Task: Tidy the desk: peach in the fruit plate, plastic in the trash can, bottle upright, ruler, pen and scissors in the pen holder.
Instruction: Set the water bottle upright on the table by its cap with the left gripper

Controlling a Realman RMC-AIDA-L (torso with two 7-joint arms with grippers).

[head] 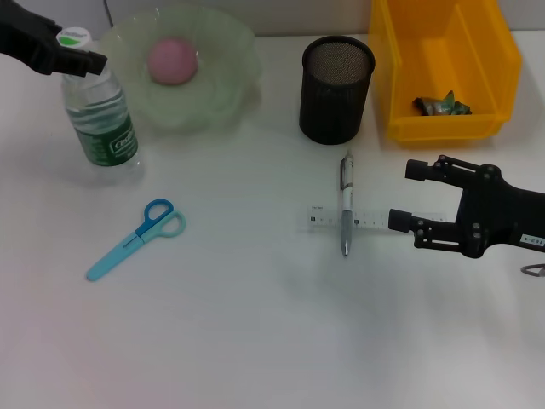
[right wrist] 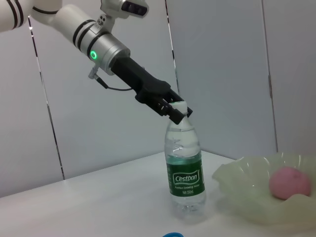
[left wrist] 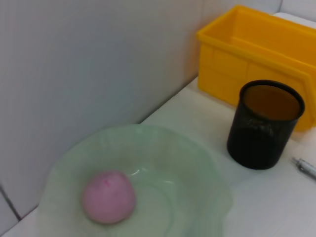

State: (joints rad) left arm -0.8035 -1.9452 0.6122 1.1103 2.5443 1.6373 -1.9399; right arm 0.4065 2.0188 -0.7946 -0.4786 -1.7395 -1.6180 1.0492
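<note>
The bottle (head: 102, 119) stands upright on the desk (head: 255, 341) at the far left. My left gripper (head: 78, 53) is shut on its white cap, as the right wrist view (right wrist: 180, 112) shows. The peach (head: 173, 60) lies in the fruit plate (head: 230, 94). The pen (head: 346, 204) lies across the ruler (head: 370, 219) in front of the pen holder (head: 336, 89). My right gripper (head: 402, 194) is open above the ruler's right end, low over the desk. The scissors (head: 136, 239) lie at front left. The trash can (head: 443, 68) holds a plastic wrapper (head: 443, 105).
The left wrist view shows the peach (left wrist: 108, 197) in the plate (left wrist: 187, 163), the pen holder (left wrist: 264, 128) and the trash can (left wrist: 256, 64) against the back wall. A loop (head: 534, 270) hangs from my right arm at the head view's right edge.
</note>
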